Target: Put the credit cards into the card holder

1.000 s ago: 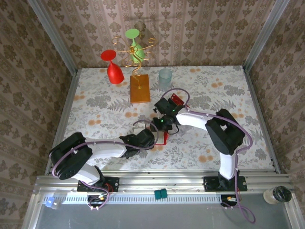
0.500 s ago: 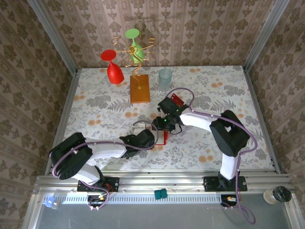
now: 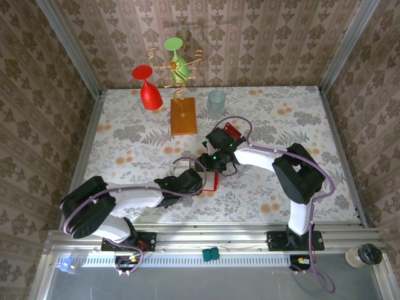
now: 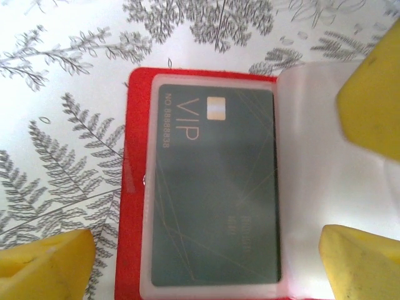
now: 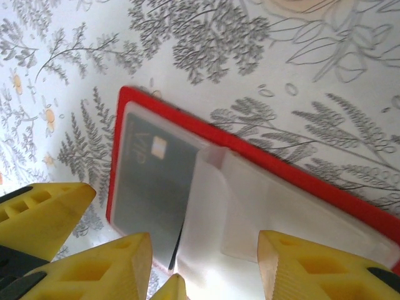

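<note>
Holder (image 4: 134, 187) lies open, one card (image 4: 212, 187) pocketed; we judge more cards (image 3: 233, 130) wait at its 1 o'clock. Left gripper (image 4: 206, 240) spread wide, right gripper (image 5: 200, 247) half open.

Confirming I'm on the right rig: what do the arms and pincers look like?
The left arm and right arm have white links, black joints and a purple cable looped alongside each. A green light glows at the right arm's wrist. The left pincer and right pincer have blocky yellow fingers.
</note>
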### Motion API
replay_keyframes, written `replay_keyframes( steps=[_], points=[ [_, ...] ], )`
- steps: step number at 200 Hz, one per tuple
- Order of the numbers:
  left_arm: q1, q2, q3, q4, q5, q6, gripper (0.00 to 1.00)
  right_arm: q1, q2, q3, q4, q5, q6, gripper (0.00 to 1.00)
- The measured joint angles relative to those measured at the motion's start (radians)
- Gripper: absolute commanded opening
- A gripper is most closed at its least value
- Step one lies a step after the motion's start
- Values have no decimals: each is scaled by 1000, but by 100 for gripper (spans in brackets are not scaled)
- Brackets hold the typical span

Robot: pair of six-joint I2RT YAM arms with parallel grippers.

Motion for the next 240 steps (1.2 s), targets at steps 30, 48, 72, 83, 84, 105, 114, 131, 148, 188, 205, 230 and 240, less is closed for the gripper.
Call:
replay_keyframes(
  steps=[30, 48, 72, 83, 84, 105, 114, 131, 148, 188, 205, 230, 240],
  points=[
    [8, -142, -23, -30, -15, 1, 95, 32, 0, 32, -6, -7, 0, 49],
    [27, -227, -49, -47, -23, 3, 96, 46, 2, 52, -6, -10, 2, 49],
    [53, -322, -89, -85, -30, 3, 96, 58, 22, 79, -3, -19, 10, 49],
    [66, -364, -106, -104, -33, 3, 96, 63, 33, 87, -2, -21, 18, 49],
    [68, -370, -108, -106, -34, 3, 96, 64, 34, 87, -2, -22, 19, 49],
    [90, -450, -134, -137, -38, 3, 96, 72, 57, 102, -2, -22, 31, 50],
    [100, -479, -144, -144, -39, 3, 97, 77, 65, 107, -2, -22, 35, 50],
    [114, -517, -159, -160, -38, 3, 97, 83, 75, 113, 3, -25, 51, 49],
    [127, -538, -168, -177, -37, 3, 97, 84, 83, 114, 14, -32, 70, 49],
    [132, -556, -173, -188, -36, 7, 97, 84, 97, 114, 89, -64, 129, 48],
    [132, -561, -176, -189, -37, 7, 97, 84, 99, 114, 127, -80, 148, 47],
    [133, -567, -180, -192, -36, 7, 97, 84, 103, 114, 179, -100, 178, 47],
    [135, -568, -180, -193, -36, 7, 97, 84, 108, 114, 202, -108, 188, 46]
  ],
)
